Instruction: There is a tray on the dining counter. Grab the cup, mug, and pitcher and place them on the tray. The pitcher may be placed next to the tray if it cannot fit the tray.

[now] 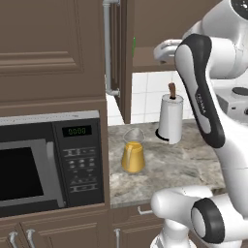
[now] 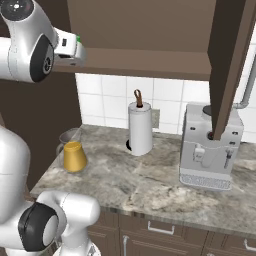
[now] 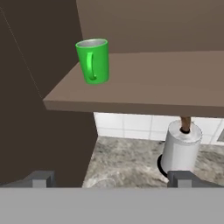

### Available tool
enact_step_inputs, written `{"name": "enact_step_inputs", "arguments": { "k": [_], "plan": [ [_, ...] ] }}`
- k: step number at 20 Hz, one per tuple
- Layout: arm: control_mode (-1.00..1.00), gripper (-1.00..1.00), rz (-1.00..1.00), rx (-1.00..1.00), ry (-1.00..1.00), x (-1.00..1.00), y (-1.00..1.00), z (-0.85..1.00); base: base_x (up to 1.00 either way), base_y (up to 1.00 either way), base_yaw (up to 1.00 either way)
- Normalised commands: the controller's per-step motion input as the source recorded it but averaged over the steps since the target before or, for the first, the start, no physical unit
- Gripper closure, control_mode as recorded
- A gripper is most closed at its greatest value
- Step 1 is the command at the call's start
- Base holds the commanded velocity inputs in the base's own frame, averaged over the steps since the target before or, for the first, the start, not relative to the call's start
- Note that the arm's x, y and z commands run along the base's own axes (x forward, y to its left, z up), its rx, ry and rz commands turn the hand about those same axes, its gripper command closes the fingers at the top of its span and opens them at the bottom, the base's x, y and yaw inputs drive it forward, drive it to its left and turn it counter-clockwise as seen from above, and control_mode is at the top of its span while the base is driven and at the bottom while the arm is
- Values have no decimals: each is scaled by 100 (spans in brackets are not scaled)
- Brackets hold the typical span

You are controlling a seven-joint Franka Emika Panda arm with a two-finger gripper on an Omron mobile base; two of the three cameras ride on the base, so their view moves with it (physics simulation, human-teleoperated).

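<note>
While the pitcher [image 1: 132,154] stands at the bench's [image 1: 169,169] left end, the paper-towel roll [image 1: 170,118] sits to its right; above, the mug [image 3: 93,61] rests on a shelf [image 3: 144,83], facing the released end effector [image 3: 111,177].

a kitchen: microwave [image 1: 48,162], coffee machine [image 2: 210,147], brown cabinets [image 1: 48,48], stone worktop [image 2: 150,185], white tiles [image 2: 110,102].

Microwave [image 1: 43,164] cut off by left edge; pitcher [image 3: 103,183] fully visible.

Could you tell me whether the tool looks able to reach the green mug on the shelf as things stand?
Probably yes: the mug stands alone on the open cabinet shelf, handle toward the camera, and the open tool faces it with nothing between.
</note>
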Motion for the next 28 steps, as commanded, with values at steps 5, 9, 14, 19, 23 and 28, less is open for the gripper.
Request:
{"name": "enact_step_inputs", "arguments": {
  "k": [5, 9, 14, 19, 23, 28],
  "plan": [
    [-100, -100, 0, 0, 0, 32, 9, 0, 0, 0, 0],
    [-100, -100, 0, 0, 0, 35, 17, -3, 0, 0, 0],
    [-100, -100, 0, 0, 0, 36, 23, -17, 0, 0, 0],
    [-100, -100, 1, 0, 0, 42, 11, -13, 0, 0, 0],
    [-100, -100, 5, 0, -1, 43, 0, -2, 0, 0, 0],
    [-100, -100, 6, 0, 0, 37, 6, 0, 0, 0, 0]
  ]
}}
